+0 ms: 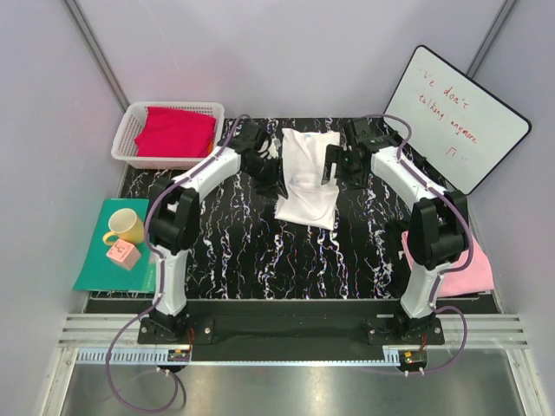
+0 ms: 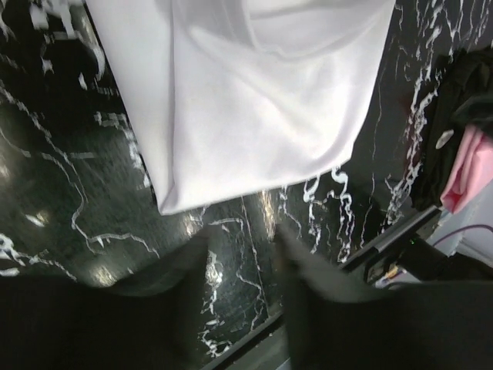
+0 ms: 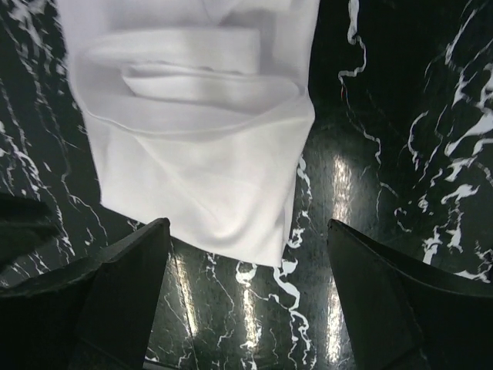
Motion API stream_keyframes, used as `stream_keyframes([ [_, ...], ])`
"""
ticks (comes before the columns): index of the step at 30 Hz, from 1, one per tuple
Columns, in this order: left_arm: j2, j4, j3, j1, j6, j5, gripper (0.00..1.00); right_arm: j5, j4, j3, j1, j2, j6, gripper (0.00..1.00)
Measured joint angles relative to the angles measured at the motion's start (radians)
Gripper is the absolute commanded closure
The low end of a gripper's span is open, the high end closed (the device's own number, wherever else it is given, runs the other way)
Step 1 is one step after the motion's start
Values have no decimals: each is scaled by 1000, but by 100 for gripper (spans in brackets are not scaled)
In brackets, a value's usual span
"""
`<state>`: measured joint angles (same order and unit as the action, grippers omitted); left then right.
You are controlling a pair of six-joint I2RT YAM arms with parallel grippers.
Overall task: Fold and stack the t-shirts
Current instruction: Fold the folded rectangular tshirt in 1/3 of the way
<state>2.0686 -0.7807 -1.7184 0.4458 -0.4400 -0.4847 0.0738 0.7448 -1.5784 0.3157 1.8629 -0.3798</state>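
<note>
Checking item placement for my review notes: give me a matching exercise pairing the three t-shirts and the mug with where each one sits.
Things:
1. white t-shirt
2. red t-shirt
3. pink t-shirt
4. yellow mug

Places:
A. on the green mat
B. in the white basket
C. at the right edge of the table
D. in the middle of the table, partly folded

Pairs: 1-D, 2-B, 3-C, 4-A
</note>
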Motion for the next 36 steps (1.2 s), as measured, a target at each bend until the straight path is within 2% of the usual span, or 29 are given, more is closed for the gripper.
stream_keyframes([
  [5,135,7,-166,0,50,34,68,43,8,93,-2,0,-46,10],
  [12,333,8,-404,-4,95,82,50,92,8,113,-6,1,-86,10],
  [17,420,16,-526,-16,104,93,49,103,11,103,-19,27,-93,10],
  [22,428,47,-531,-41,94,84,60,104,13,56,-30,119,-101,10],
  [23,430,58,-531,-47,88,77,59,104,13,50,-30,132,-104,10],
  [24,432,71,-531,-53,82,70,55,104,14,47,-30,140,-106,10],
  [25,436,89,-531,-60,76,61,39,104,14,45,-30,147,-108,10],
  [26,440,104,-531,-66,69,49,29,104,16,44,-30,149,-111,10],
  [28,449,139,-531,-74,53,19,20,103,23,44,-30,150,-115,10],
  [33,448,217,-499,-89,43,-61,18,101,31,44,-31,150,-120,9],
  [36,400,288,-371,-86,48,-98,21,100,32,45,-31,150,-124,9],
])
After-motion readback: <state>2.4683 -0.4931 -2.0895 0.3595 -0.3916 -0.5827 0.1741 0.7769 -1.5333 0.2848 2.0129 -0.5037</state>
